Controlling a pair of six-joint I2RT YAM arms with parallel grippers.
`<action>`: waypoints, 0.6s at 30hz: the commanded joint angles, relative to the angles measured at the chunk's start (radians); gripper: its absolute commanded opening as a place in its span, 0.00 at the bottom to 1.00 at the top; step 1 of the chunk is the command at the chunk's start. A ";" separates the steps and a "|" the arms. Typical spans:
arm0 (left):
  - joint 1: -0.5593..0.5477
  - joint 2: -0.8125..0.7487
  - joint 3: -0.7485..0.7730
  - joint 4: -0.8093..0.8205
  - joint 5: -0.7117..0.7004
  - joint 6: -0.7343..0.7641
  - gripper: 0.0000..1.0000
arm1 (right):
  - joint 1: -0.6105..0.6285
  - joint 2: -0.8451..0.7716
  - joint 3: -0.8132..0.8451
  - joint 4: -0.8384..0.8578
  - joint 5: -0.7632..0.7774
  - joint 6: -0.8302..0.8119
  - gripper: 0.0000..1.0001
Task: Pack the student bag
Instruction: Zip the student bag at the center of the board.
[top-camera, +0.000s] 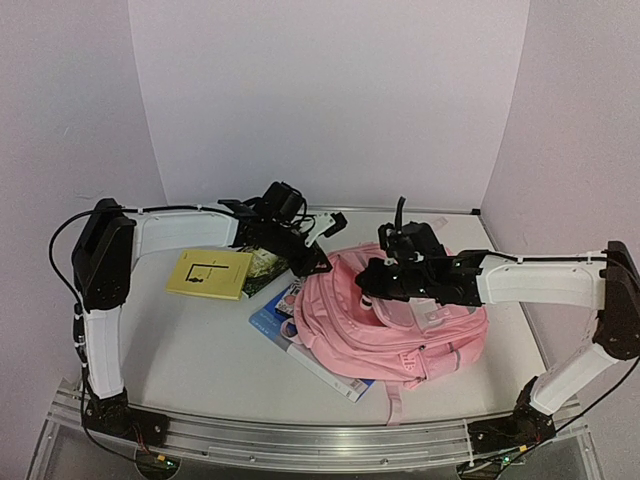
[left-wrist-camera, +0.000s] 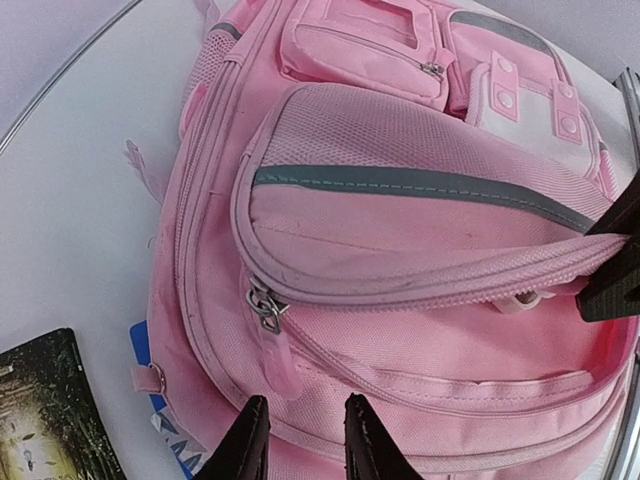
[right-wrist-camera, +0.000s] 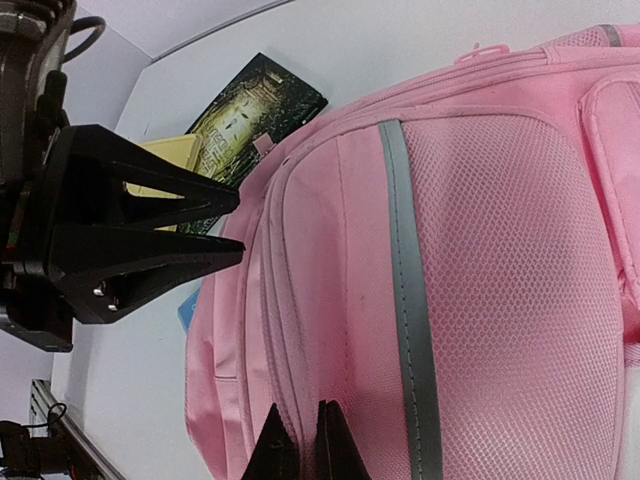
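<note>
The pink student bag (top-camera: 400, 325) lies flat at the table's centre right, front pockets up. My left gripper (top-camera: 315, 265) hovers at its upper left edge. In the left wrist view its fingers (left-wrist-camera: 300, 440) stand a little apart over the pink fabric, and the tip of a pink zipper pull (left-wrist-camera: 272, 355) hangs just above the gap, not gripped. My right gripper (right-wrist-camera: 303, 445) is shut on a thin fold of the bag beside the zipper seam. In the left wrist view it (left-wrist-camera: 582, 266) lifts that edge, showing a slit of the inside.
A yellow notebook (top-camera: 210, 272) and a dark green book (top-camera: 262, 268) lie left of the bag. A blue and white book (top-camera: 300, 340) sticks out from under its near left side. Walls close in at the back and sides.
</note>
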 joint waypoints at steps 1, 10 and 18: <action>0.005 0.031 0.080 -0.024 -0.006 0.065 0.25 | 0.015 0.004 0.029 0.077 -0.053 -0.003 0.00; 0.012 0.094 0.149 -0.069 -0.027 0.105 0.17 | 0.015 0.009 0.034 0.077 -0.055 -0.006 0.00; 0.012 0.135 0.196 -0.110 -0.003 0.125 0.14 | 0.015 0.009 0.030 0.077 -0.055 -0.009 0.00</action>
